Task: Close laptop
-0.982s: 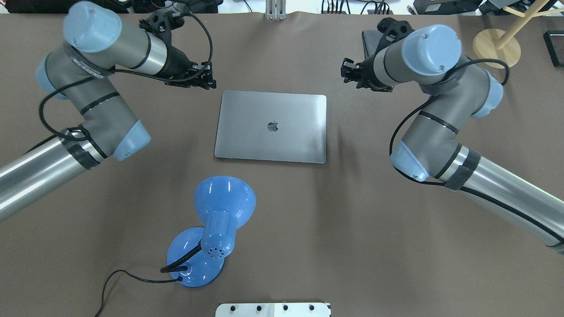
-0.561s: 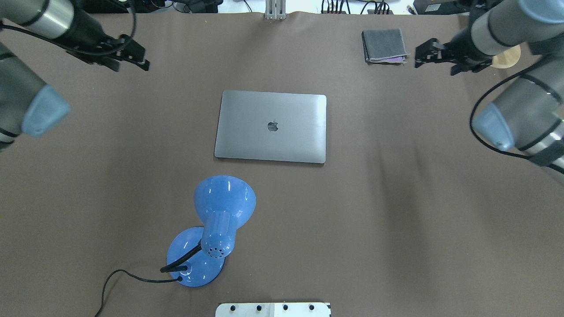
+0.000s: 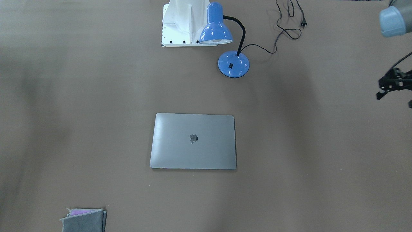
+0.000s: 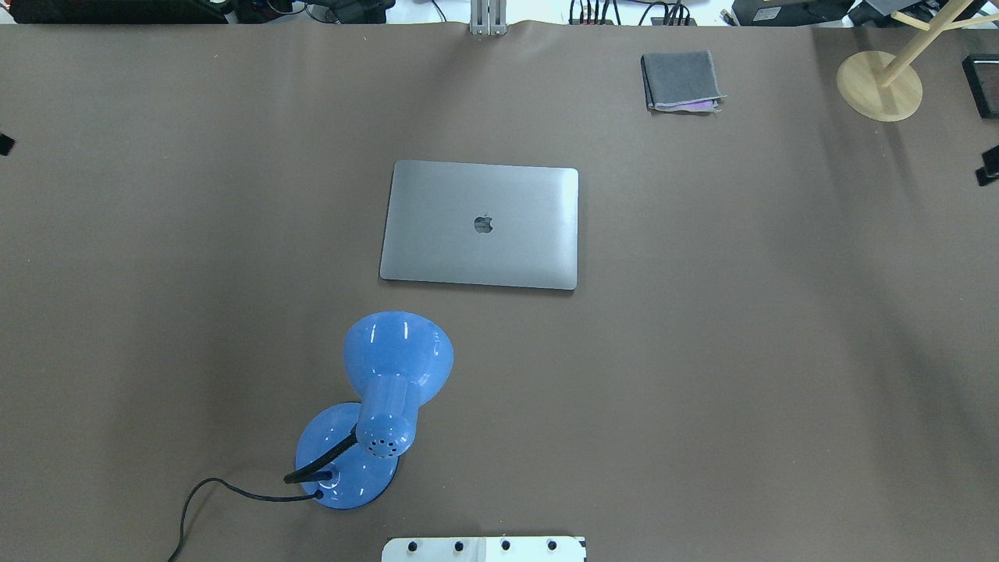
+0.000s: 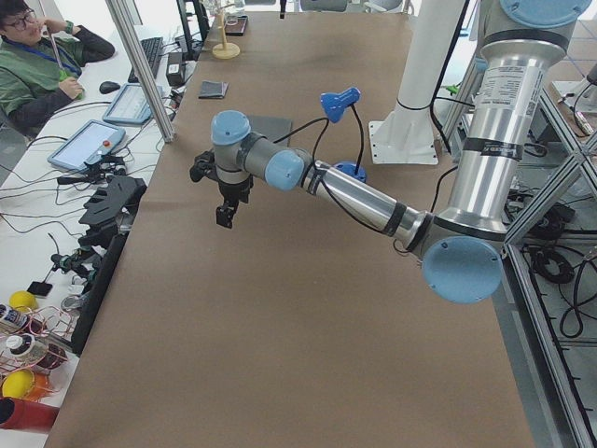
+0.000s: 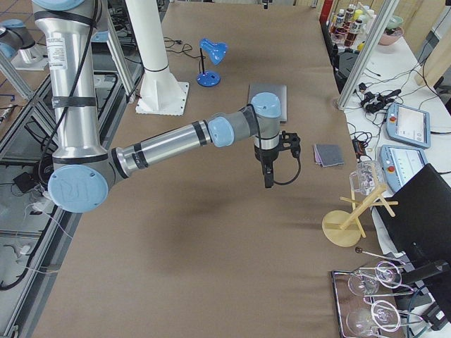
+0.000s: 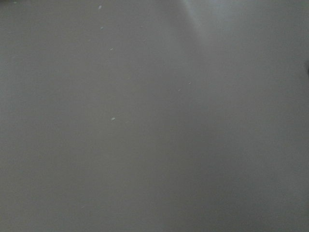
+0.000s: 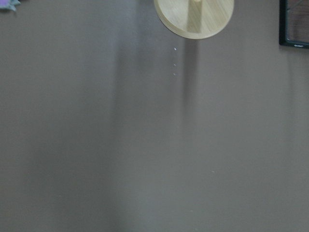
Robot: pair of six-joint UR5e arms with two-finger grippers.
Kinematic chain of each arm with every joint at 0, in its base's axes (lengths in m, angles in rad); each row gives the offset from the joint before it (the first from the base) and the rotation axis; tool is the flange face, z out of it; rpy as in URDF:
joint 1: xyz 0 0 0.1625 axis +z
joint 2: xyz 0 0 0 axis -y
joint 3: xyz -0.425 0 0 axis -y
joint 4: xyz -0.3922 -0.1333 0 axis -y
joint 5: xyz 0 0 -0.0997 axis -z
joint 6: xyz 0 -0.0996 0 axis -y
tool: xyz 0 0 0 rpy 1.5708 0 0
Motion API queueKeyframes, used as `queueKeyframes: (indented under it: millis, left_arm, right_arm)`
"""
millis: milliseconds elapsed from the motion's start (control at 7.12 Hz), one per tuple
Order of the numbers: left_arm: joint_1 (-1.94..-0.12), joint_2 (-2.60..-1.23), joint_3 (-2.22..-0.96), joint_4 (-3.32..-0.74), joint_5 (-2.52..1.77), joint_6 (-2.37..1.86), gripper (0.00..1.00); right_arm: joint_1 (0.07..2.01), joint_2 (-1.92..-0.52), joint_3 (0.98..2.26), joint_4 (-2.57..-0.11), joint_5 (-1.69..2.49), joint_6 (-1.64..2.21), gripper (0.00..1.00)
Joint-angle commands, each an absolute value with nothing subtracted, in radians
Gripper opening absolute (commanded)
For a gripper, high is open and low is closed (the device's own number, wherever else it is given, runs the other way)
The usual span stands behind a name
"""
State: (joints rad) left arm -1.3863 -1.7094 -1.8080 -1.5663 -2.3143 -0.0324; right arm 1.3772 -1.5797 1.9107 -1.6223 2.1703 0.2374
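Fingers: front view, left gripper (image 3: pixel 392 84) cut off at 3 o'clock edge, spread or pinched cannot tell | laptop (image 3: pixel 193 141) centre, lid flat down | overhead: same, shut | side views: right gripper (image 6: pixel 268 176) fingers unclear, both well apart from laptop | task judged done, nothing left.

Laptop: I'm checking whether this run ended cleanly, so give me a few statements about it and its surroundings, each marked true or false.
1. The laptop lies shut and flat, logo facing up. True.
2. A gripper rests on its lid. False: the left gripper and the right gripper both hang well away from it, touching nothing.
3. The blue lamp stands on the robot's side of the laptop. True.
4. The folded grey cloth lies on the laptop. False: it lies apart, near the far edge of the table, towards the robot's right.
5. The lamp is plugged in. False: its plug lies loose on the table.
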Motion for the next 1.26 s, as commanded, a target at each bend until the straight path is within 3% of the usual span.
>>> queueKeyframes:
  millis: [0, 421, 1123]
  left_arm:
    - [-1.530, -1.606, -1.731, -1.552, -2.315, 0.185, 0.99]
    - [-1.581, -1.459, -1.692, -1.609, -2.305, 0.249, 0.99]
    - [-1.589, -1.411, -1.724, -1.592, -2.307, 0.250, 0.99]
  right_arm:
    - [1.530, -1.711, 1.911, -1.707, 2.210, -0.059, 1.00]
    - [1.585, -1.865, 1.904, -1.721, 2.214, -0.066, 1.00]
    - [1.583, -1.865, 1.905, -1.723, 2.250, -0.057, 1.00]
